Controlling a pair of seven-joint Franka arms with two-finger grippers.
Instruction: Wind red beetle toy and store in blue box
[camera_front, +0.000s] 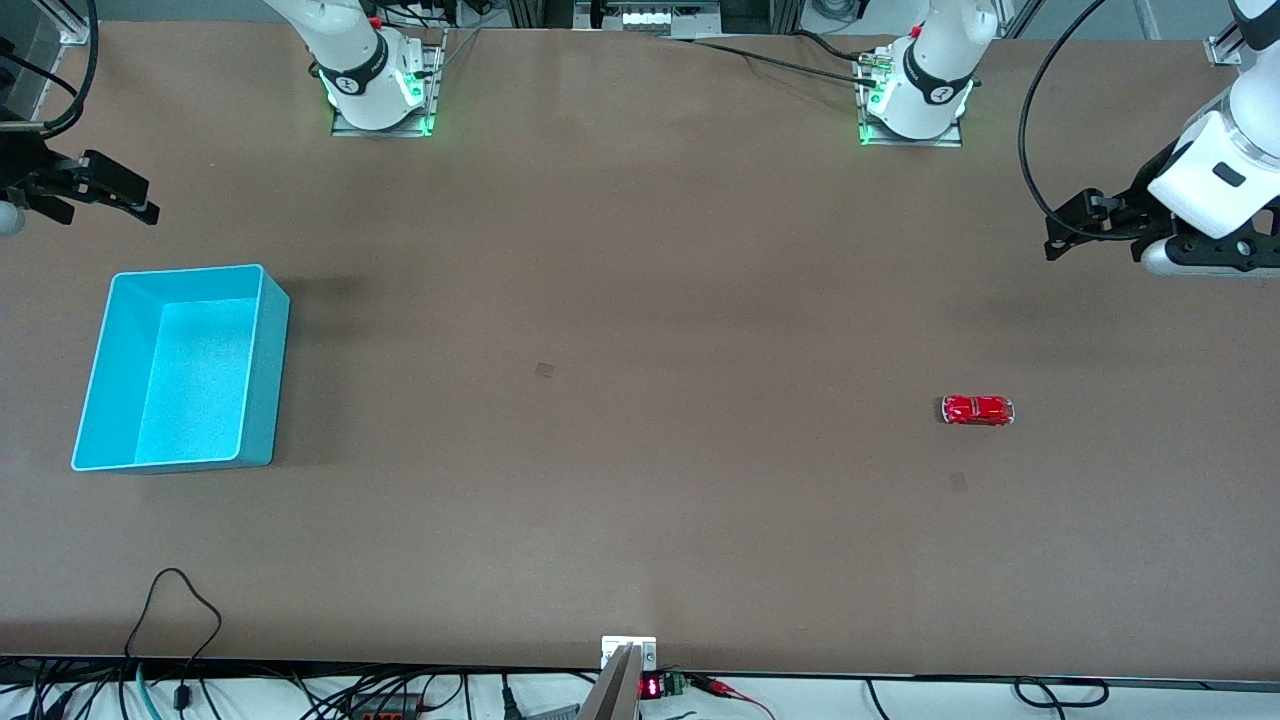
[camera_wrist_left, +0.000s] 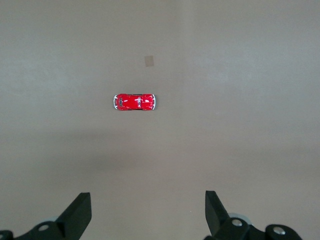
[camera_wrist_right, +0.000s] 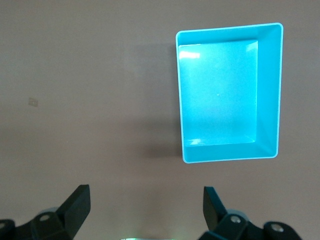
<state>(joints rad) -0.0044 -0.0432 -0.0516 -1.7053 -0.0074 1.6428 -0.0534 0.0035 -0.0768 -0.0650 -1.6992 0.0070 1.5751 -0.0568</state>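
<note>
The red beetle toy (camera_front: 977, 410) rests on its wheels on the brown table toward the left arm's end; in the left wrist view the toy (camera_wrist_left: 135, 102) lies well apart from the fingers. My left gripper (camera_front: 1068, 228) hangs open in the air above that end of the table, nothing between its fingertips (camera_wrist_left: 148, 202). The blue box (camera_front: 262, 380) stands toward the right arm's end, its speckled floor bare. My right gripper (camera_front: 148, 200) hovers open above the table beside the box (camera_wrist_right: 266, 90), its fingertips (camera_wrist_right: 146, 197) holding nothing.
Two small tape marks (camera_front: 545, 370) (camera_front: 958, 481) lie flat on the table. The arm bases (camera_front: 380, 85) (camera_front: 915, 100) stand along the edge farthest from the front camera. Cables (camera_front: 180, 620) trail over the nearest edge.
</note>
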